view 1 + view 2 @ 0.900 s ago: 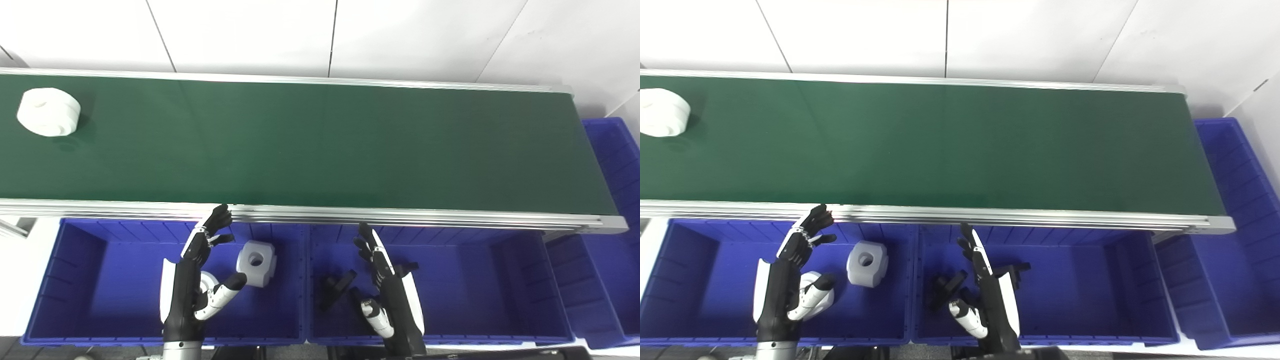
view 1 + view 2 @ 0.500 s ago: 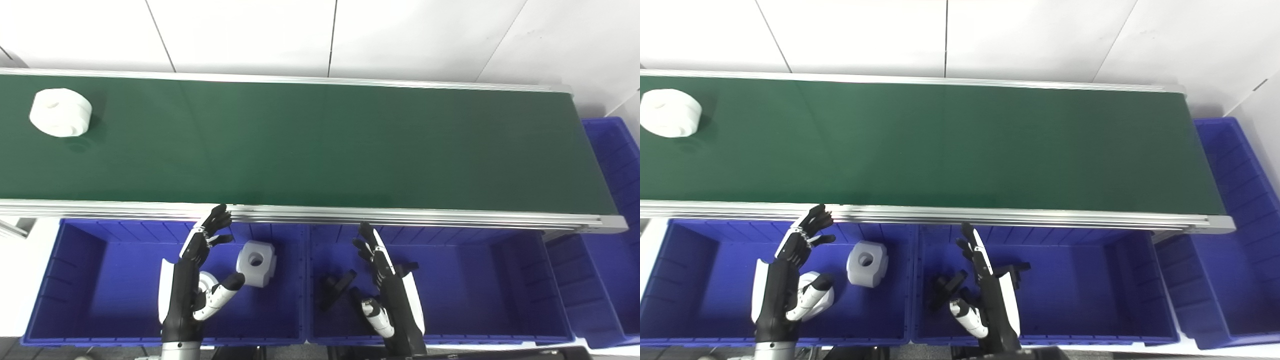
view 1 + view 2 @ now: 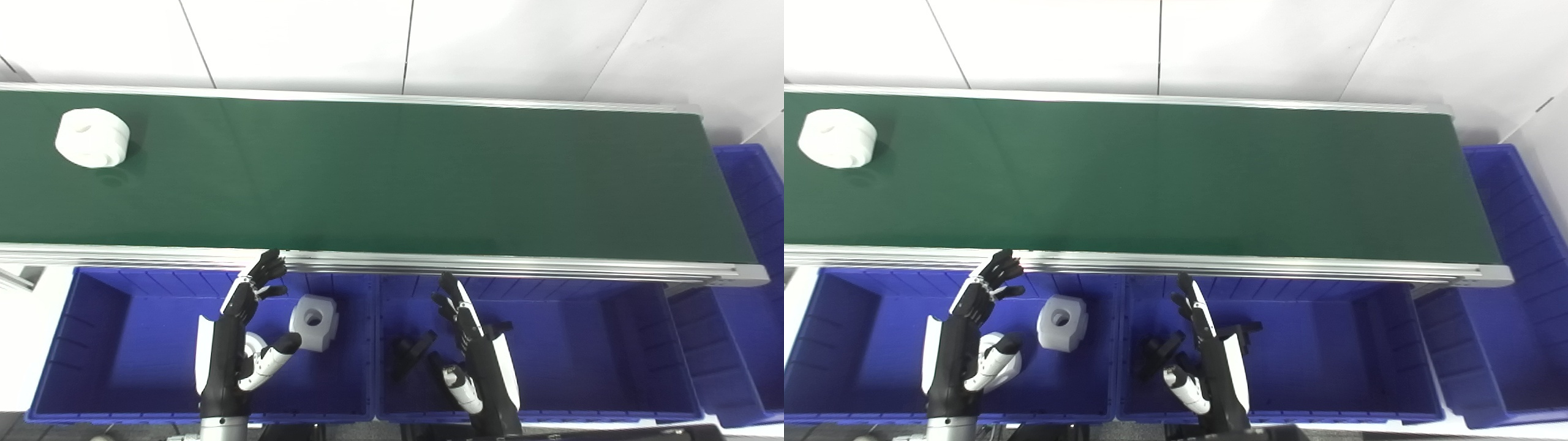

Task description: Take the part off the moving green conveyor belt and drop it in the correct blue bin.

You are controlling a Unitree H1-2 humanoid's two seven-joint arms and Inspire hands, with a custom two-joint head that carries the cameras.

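A white round part (image 3: 92, 137) lies on the green conveyor belt (image 3: 392, 177) at its far left end; it also shows in the right eye view (image 3: 837, 138). My left hand (image 3: 236, 334) is open and empty above the left blue bin (image 3: 92, 343), its fingertips near the belt's front rail. My right hand (image 3: 474, 352) is open and empty above the middle blue bin (image 3: 588, 349). Both hands are far from the part.
The left bin holds a white blocky part with a hole (image 3: 313, 315) and another white part (image 3: 998, 364) partly hidden behind my left hand. The middle bin holds black parts (image 3: 411, 351). A third blue bin (image 3: 750, 257) stands past the belt's right end.
The white round part has moved to the right along the belt. Both hands have stayed almost still over their bins.
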